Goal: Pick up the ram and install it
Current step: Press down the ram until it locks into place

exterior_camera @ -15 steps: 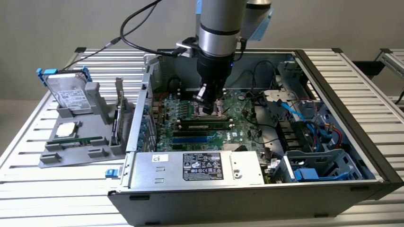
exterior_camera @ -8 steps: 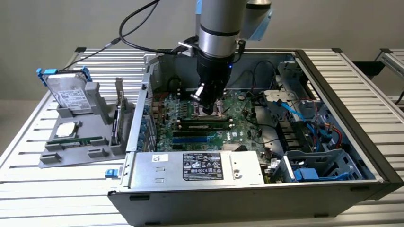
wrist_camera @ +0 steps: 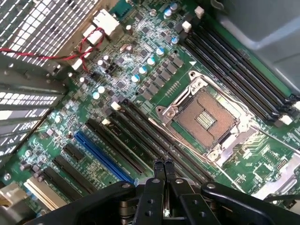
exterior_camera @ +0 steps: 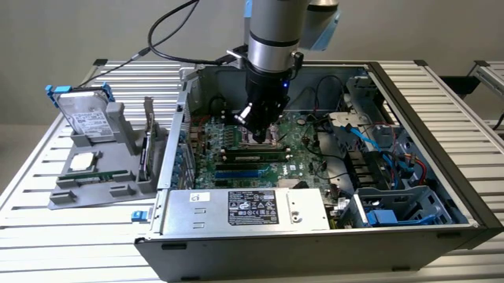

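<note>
- The bench (exterior_camera: 47, 224), a slatted metal top, carries an open computer case (exterior_camera: 441, 177) and, on the exterior view's left, a grey parts holder (exterior_camera: 94, 197) outside the case wall.
- The motherboard (wrist_camera: 140, 79) lies flat inside the case. Its processor socket (wrist_camera: 206, 117) is open and bare, and one of the long dark memory slots (wrist_camera: 140, 136) beside it holds a green module in the exterior view.
- The gripper (exterior_camera: 258, 127) hangs over the socket area, pointing down. In the wrist view the gripper (wrist_camera: 164, 164) has its jaws pressed together with nothing between them.
- The ram (exterior_camera: 94, 175) lies flat on the grey holder. Its long axis runs roughly across the exterior view, the right end a little higher.
- From the jaws, the ram lies well apart toward the exterior view's left, beyond the case's side wall. I judge the 1 arm must clear that wall to reach it.
- A silver hard drive (exterior_camera: 82, 115) in a blue frame stands at the holder's back, and a square silver processor chip (exterior_camera: 82, 160) lies just behind the ram.
- A dark label (exterior_camera: 254, 207) sits on the metal power-supply box at the case's front; its print cannot be read, and I can make out no brand.
</note>
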You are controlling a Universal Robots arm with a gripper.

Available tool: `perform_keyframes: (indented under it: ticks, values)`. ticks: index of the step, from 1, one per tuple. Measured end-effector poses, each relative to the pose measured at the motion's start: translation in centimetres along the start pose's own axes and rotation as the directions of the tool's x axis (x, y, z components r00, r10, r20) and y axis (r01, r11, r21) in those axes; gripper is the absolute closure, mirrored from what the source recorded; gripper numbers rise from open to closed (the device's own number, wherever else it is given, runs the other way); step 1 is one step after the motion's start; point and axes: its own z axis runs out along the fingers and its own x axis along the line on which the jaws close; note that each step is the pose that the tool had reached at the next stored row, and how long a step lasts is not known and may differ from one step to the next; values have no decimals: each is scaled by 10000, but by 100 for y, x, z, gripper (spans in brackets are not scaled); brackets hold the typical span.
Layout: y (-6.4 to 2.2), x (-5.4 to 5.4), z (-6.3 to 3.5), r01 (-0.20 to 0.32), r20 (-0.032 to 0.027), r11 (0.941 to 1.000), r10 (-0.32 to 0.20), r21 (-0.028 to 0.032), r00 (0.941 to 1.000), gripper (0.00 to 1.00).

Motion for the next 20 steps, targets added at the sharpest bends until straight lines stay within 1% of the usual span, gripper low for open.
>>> perform_keyframes:
  ticks: [2,5,8,10,13,15,17,20]
  values:
    - [0,0,3,-364,9,9993,364,-16,9993,90]
    - [0,0,8,-907,24,9959,907,-42,9959,90]
    - [0,0,13,-1449,37,9894,1449,-68,9894,90]
    - [0,-1,17,-1808,44,9835,1808,-86,9835,90]
    - [-1,-1,22,-2346,55,9720,2347,-114,9721,90]
    - [-1,-1,25,-2698,62,9628,2699,-133,9629,90]
    - [-1,-1,28,-3041,66,9525,3043,-151,9526,90]
    - [-1,-1,34,-3561,74,9343,3562,-180,9344,90]
